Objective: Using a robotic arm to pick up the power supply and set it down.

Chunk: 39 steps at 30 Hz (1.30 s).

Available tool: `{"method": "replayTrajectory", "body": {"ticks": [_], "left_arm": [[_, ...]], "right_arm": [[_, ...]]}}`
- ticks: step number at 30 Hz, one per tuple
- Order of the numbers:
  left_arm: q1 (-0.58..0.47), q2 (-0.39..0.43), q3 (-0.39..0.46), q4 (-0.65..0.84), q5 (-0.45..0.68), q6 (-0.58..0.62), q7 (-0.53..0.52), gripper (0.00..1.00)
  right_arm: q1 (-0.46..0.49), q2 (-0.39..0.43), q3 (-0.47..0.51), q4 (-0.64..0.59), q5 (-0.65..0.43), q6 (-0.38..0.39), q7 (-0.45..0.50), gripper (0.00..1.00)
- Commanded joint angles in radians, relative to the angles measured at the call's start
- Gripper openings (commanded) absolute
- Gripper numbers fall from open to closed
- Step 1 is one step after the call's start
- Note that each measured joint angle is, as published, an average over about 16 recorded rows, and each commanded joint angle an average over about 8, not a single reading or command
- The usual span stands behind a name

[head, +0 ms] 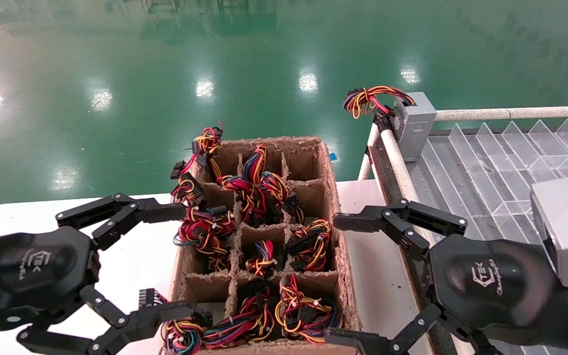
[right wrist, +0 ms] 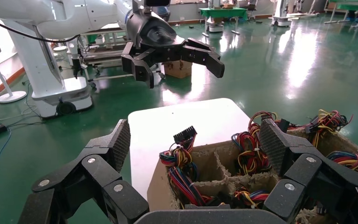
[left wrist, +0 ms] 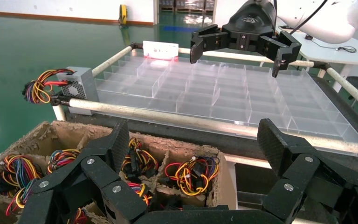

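One power supply (head: pixel 414 125), a grey metal box with a vent grille and a red, yellow and orange wire bundle, stands on the far left corner of the clear tray; the left wrist view shows this power supply (left wrist: pixel 77 86) too. More wire bundles (head: pixel 259 246) stick up from the compartments of a cardboard box (head: pixel 331 197); the units under them are hidden. My left gripper (head: pixel 185 261) hangs open at the box's left side, holding nothing. My right gripper (head: pixel 336 280) hangs open at the box's right side, also holding nothing. Each wrist view looks between its own open fingers into the box.
The cardboard box sits on a white table (head: pixel 136 256). A clear divided tray (head: pixel 486 167) with white rails (head: pixel 397 162) lies to the right. A plain grey cube (head: pixel 567 227) sits on my right wrist. Green floor lies beyond.
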Motion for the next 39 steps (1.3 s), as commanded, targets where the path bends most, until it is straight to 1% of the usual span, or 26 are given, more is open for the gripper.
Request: {"method": "replayTrajectory", "body": {"ticks": [1, 39], "left_arm": [[0.000, 0.000, 0.000, 0.000, 0.000, 0.000, 0.000, 1.00], [0.000, 0.000, 0.000, 0.000, 0.000, 0.000, 0.000, 1.00]], "right_arm": [[0.000, 0.000, 0.000, 0.000, 0.000, 0.000, 0.000, 1.00], [0.002, -0.001, 0.000, -0.002, -0.002, 0.001, -0.001, 1.00]]}}
